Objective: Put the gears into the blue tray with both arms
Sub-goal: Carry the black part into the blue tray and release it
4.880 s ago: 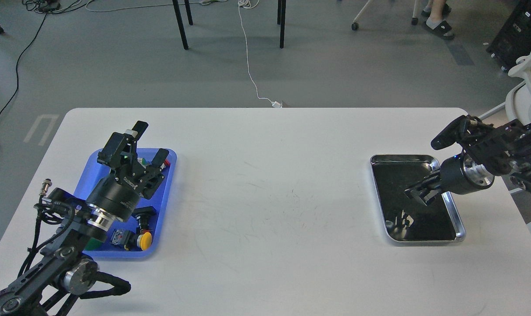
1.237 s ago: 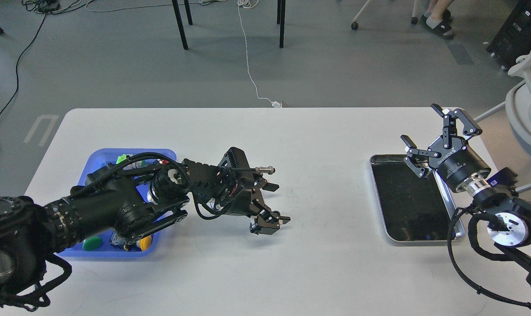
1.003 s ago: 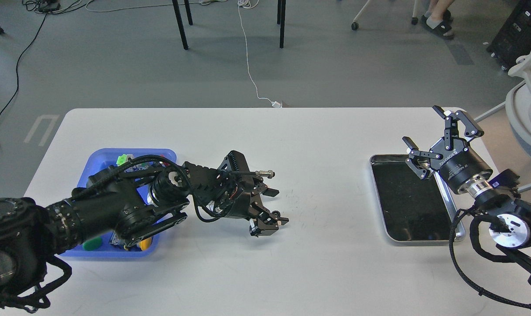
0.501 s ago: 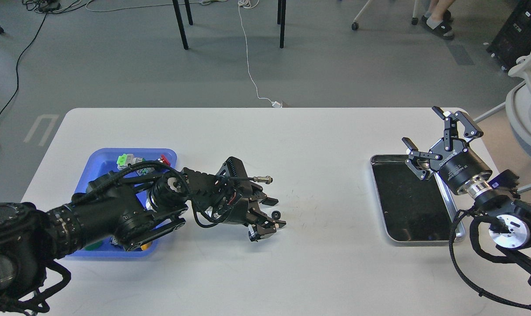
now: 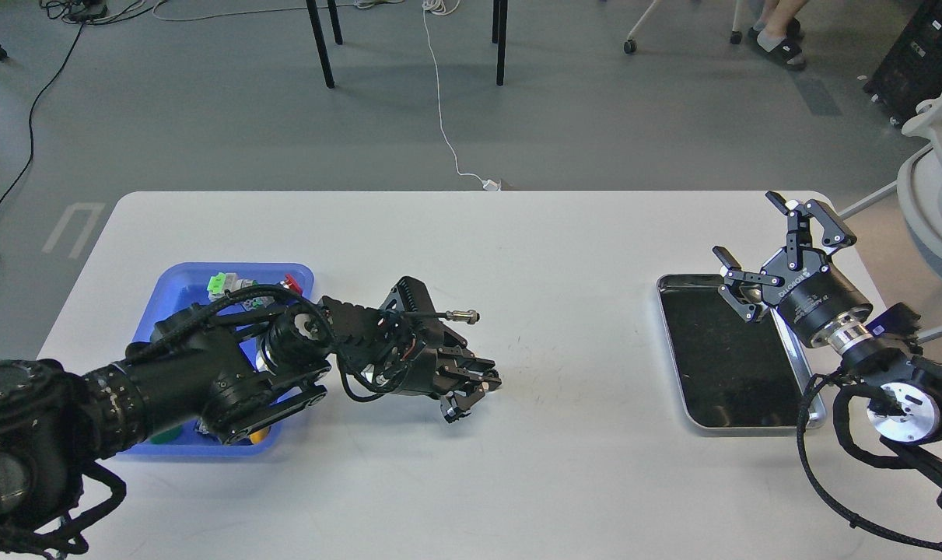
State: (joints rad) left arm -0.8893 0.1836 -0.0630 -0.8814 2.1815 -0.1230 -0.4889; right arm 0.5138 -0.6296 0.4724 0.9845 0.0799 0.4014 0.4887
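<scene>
My left arm reaches from the blue tray [image 5: 302, 274] out over the middle of the table. Its left gripper [image 5: 477, 386] sits low at the tabletop with the fingers drawn together on a small black gear [image 5: 486, 381], which they mostly hide. The blue tray lies at the left and is partly covered by the arm. Above the far right side of the silver tray, my right gripper [image 5: 751, 229] points up and away, open and empty.
The silver metal tray [image 5: 671, 289] with a black inside lies at the right. Push-button switches with green [image 5: 220, 281], red [image 5: 290, 281] and yellow [image 5: 259, 437] parts lie in the blue tray. Bare white tabletop [image 5: 579, 350] runs between the two trays.
The left gripper's fingers have closed in on the gear that lay between them half a second ago. The left arm drew back slightly left. The right arm barely moved.
</scene>
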